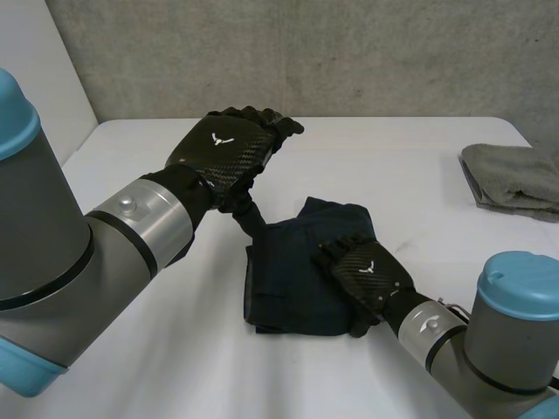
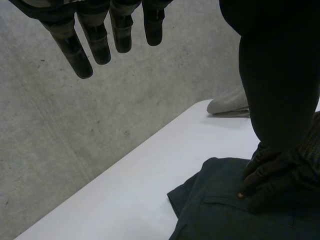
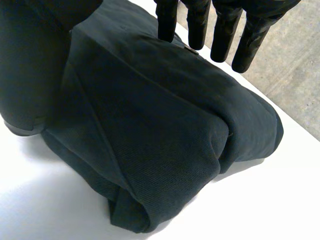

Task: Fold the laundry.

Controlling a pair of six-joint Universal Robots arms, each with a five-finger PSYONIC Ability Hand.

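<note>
- at the middle of the white table (image 1: pixel 393 175) lies a dark navy garment (image 1: pixel 293 279), folded into a thick, roughly square bundle with soft rolled edges.
- the right hand (image 1: pixel 367 272) lies palm-down on the side of the garment nearest the right arm. in the right wrist view its fingers (image 3: pixel 167 22) are straight and slightly apart, their tips touching the top layer of cloth. it is relaxed and flat, pressing rather than grasping, with no cloth caught between the fingers.
- the left hand (image 1: pixel 223 148) is raised in the air above the table, over the far left side of the garment, with its back facing the head camera.
- in the left wrist view its fingers (image 2: pixel 97 45) hang straight and a little spread against the grey concrete wall (image 2: pixel 75 140), with nothing in them: the hand is released.
- the left thumb (image 1: pixel 251 214) points down toward the far left corner of the garment. whether its tip touches the cloth cannot be told.
- the left wrist view also takes in the right hand (image 2: pixel 272 172) resting on the garment (image 2: pixel 220 215), beyond the thumb.
- a folded grey cloth (image 1: pixel 511 179) lies at the far right edge of the table, well apart from the garment and from both hands.
</note>
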